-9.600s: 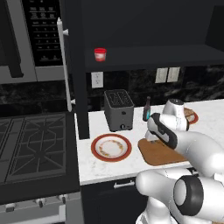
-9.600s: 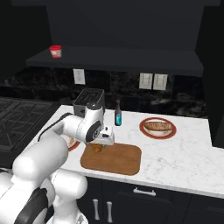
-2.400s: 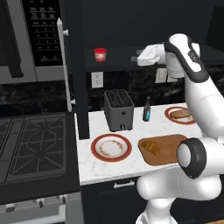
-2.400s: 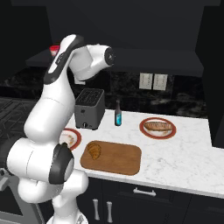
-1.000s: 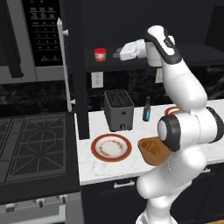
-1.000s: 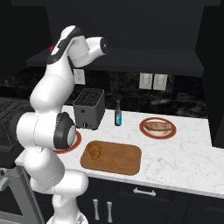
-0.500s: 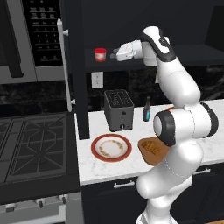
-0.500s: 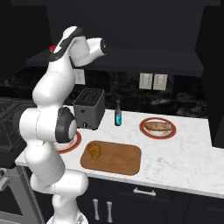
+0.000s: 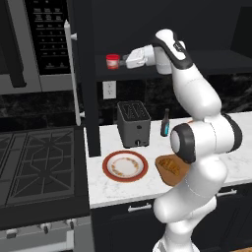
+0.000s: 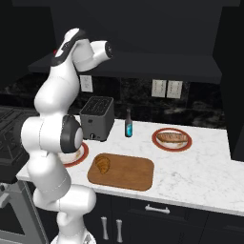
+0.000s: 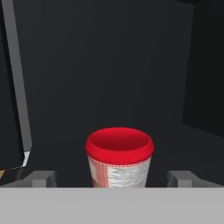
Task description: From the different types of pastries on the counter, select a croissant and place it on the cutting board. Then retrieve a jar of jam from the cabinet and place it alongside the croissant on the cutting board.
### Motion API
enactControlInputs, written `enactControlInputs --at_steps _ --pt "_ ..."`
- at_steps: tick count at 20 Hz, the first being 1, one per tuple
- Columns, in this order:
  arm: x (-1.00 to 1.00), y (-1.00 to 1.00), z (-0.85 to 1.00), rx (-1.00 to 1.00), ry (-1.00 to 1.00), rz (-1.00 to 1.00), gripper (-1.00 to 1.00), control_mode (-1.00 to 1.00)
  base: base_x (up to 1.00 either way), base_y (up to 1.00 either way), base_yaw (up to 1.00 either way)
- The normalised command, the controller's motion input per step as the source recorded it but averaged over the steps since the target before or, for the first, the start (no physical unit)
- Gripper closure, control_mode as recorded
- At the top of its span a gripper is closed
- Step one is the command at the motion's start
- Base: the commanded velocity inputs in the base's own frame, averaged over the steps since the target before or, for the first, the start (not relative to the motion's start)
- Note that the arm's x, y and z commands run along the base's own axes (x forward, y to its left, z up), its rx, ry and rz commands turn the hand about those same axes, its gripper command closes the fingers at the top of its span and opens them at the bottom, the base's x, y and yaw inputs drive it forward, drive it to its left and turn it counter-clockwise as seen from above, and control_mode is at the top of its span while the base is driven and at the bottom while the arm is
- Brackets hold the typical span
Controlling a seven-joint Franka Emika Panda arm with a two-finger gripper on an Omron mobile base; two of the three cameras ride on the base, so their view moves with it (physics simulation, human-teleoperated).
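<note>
The pincer [image 11: 112, 177] is being held apart, its two fingertips [image 11: 41, 177] standing wide on each side of the jar of jam [image 11: 119, 156], not touching it. The jar is standing upright straight ahead on the cabinet [image 9: 206, 59] shelf, with dark open room around it. The croissant [image 10: 103, 163] is lying on the cutting board [image 10: 136, 174] on the tabletop [image 10: 200, 176].

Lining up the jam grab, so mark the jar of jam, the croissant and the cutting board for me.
jar of jam [image 11: 119, 146]: hand view, on its red lid.
croissant [image 10: 103, 164]: right base view, middle of the pastry.
cutting board [image 10: 133, 174]: right base view, bare wood right of the croissant.
</note>
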Motion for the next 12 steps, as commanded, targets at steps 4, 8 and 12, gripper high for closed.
enactControlInputs --at_steps 4,8,12 --pt "0.18 0.14 -0.09 0.0 0.0 0.01 -1.0 -1.0 0.0 0.0 0.0" --pt "0.18 0.19 -0.17 0.0 0.0 0.01 -1.0 -1.0 0.0 0.0 0.0" --pt "0.18 0.31 -0.12 0.0 0.0 0.0 -1.0 -1.0 0.0 0.0 0.0"
